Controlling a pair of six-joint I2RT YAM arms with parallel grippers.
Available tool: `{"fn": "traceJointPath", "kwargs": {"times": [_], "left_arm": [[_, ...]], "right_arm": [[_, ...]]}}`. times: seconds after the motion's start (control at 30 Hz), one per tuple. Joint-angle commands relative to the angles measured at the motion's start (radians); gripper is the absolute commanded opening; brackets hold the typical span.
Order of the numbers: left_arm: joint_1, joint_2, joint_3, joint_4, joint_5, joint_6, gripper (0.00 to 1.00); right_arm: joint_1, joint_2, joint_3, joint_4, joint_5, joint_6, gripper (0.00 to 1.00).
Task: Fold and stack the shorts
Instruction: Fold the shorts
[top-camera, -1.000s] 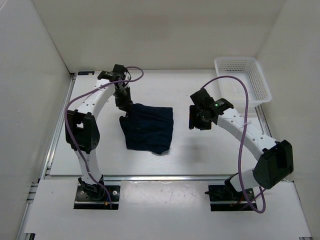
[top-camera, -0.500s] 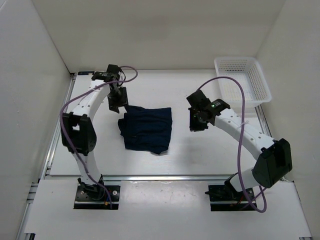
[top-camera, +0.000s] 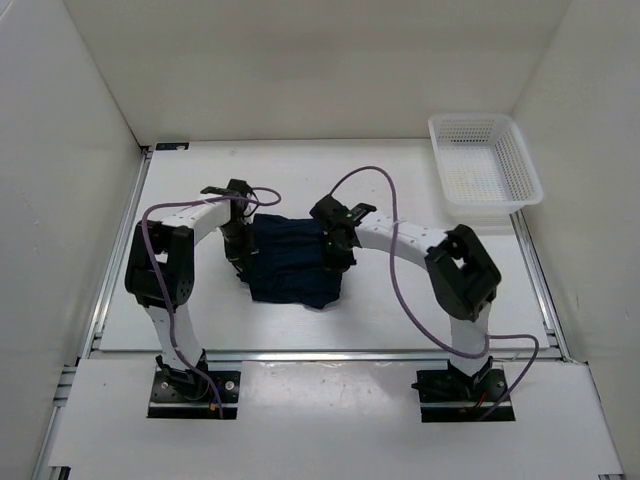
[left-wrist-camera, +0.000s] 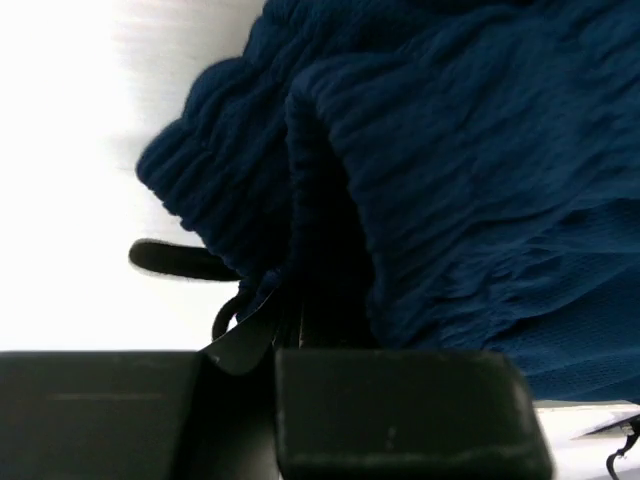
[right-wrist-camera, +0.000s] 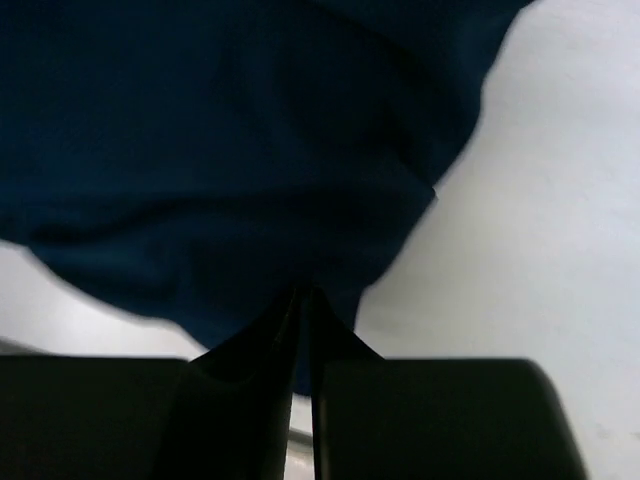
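Note:
The dark navy shorts (top-camera: 292, 265) lie folded in a rough square at the middle of the table. My left gripper (top-camera: 240, 255) is at their left edge. In the left wrist view its jaws (left-wrist-camera: 285, 330) are closed on the ribbed waistband fold of the shorts (left-wrist-camera: 450, 180), with a drawstring loop (left-wrist-camera: 225, 318) beside them. My right gripper (top-camera: 336, 255) is at the shorts' right edge. In the right wrist view its jaws (right-wrist-camera: 305, 300) are shut, with nothing between them.
A white mesh basket (top-camera: 485, 160) stands at the back right corner. White walls close in the table on the left, back and right. A metal rail (top-camera: 320, 355) runs along the table's near edge.
Both arms have come in onto the shorts. The left gripper dropped from the back left corner to the left edge. The right arm swung left to the right edge, and only the left gripper shut on cloth.

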Motion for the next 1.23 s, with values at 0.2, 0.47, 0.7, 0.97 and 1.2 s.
{"fn": "traceJointPath", "kwargs": {"times": [0.2, 0.47, 0.7, 0.97, 1.2], "left_arm": [[0.000, -0.082, 0.141, -0.038, -0.058, 0.018, 0.25], [0.025, -0.214, 0.224, -0.142, -0.067, 0.027, 0.71], [0.082, -0.387, 0.209, -0.174, -0.041, 0.027, 0.80], [0.082, -0.835, 0.088, -0.079, -0.061, -0.059, 0.96], [0.082, -1.058, 0.088, -0.099, -0.214, -0.119, 1.00]], "right_arm": [[0.003, 0.105, 0.127, -0.062, 0.027, 0.006, 0.26], [-0.029, -0.185, 0.073, -0.119, 0.223, -0.012, 0.67], [-0.060, -0.498, -0.083, -0.137, 0.457, 0.001, 0.92], [-0.107, -0.789, -0.169, -0.243, 0.770, 0.075, 1.00], [-0.107, -0.957, -0.203, -0.306, 0.836, 0.118, 1.00]]}}
